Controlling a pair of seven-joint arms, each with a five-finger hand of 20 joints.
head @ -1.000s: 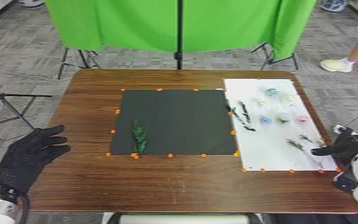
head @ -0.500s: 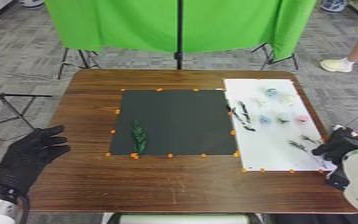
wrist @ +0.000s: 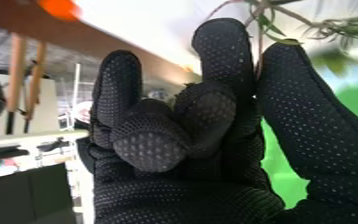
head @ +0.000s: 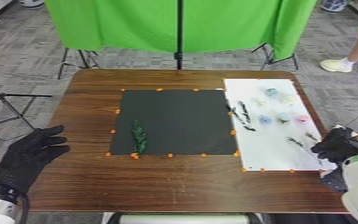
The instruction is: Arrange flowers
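Right hand (head: 337,146): at the white sheet's near right part, thumb and a fingertip nearly together with a thin stem pinched between them, other fingers curled in
Thin sprigs (head: 296,142): on the white sheet (head: 264,152), just beside the right hand
Blossoms: blue (head: 271,92), pink (head: 302,119) and paler ones, farther up the same sheet
Dark leaf strips (head: 245,111): near that sheet's left edge
Leafy green sprig (head: 139,136): lengthwise on the dark mat (head: 180,120), toward its near left corner
Left hand (head: 24,156): over the table's (head: 167,187) left edge, loosely open, holding nothing
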